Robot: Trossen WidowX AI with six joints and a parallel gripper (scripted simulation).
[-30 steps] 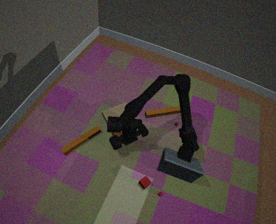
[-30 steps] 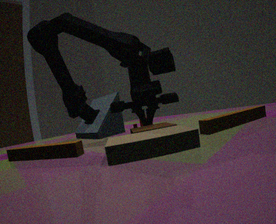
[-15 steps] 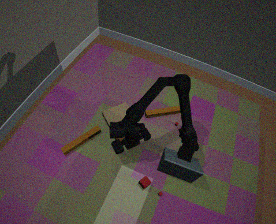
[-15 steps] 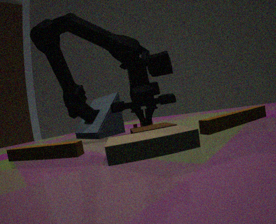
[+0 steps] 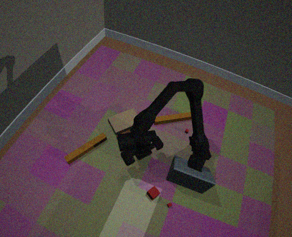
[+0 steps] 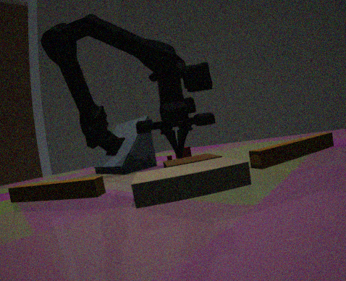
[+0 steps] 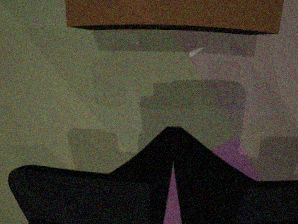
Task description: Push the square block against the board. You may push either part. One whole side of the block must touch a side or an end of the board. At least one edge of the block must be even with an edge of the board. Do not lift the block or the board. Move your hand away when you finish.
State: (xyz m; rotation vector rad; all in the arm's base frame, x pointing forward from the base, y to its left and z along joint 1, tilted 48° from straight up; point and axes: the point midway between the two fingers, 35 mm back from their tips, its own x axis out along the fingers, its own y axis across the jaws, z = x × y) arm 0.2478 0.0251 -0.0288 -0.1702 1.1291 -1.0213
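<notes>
Currently, gripper (image 5: pixel 138 165) (image 6: pixel 179 156) (image 7: pixel 173 133) is hovering clenched and empty, fingertips pointing down, wooden block (image 6: pixel 192 159) (image 7: pixel 175 14) lying just beside the pale board (image 5: pixel 123 120) (image 6: pixel 192 185), arm partly covering them from above.

You can read no text, label, brand, number or sign in any of the three views; the dim, grainy pictures show you no legible lettering on anything.
</notes>
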